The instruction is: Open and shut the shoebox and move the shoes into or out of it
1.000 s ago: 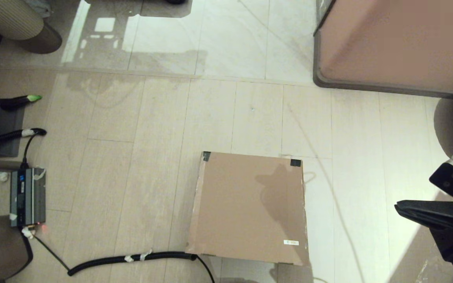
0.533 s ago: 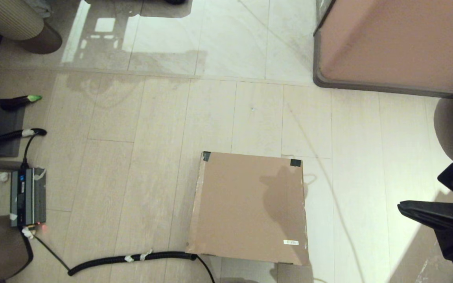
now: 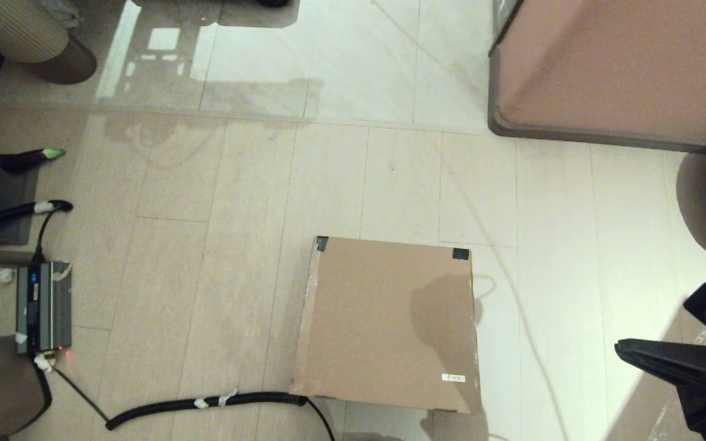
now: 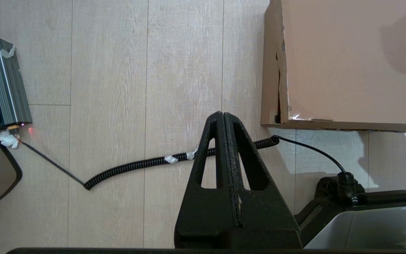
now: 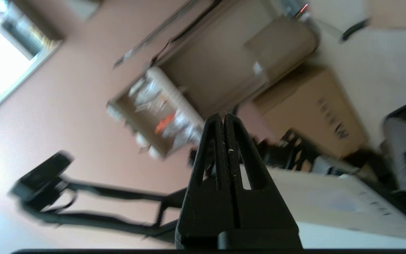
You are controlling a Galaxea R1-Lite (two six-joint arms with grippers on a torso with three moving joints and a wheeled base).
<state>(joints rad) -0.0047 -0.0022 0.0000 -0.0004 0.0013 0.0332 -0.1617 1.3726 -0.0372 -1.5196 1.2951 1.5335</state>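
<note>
The brown cardboard shoebox (image 3: 388, 321) lies on the floor with its lid down, dark tape on its two far corners and a small white label near its front right corner. Its near left corner shows in the left wrist view, the shoebox (image 4: 347, 60). The shoes are hidden. My right gripper (image 3: 619, 348) is shut and empty, low at the right edge, well to the right of the box, pointing left. In its own view the right gripper (image 5: 223, 115) points out into the room. My left gripper (image 4: 220, 113) is shut and empty, above the floor left of the box's front corner.
A black coiled cable (image 3: 206, 402) runs along the floor by the box's front left corner to a grey power unit (image 3: 43, 306) at the left. A large pinkish-brown block with a dark rim (image 3: 616, 67) stands at the far right.
My right gripper has sunk lower and slightly back toward the bottom right corner of the head view. Its shadow on the box lid has shifted. The box has not moved.
</note>
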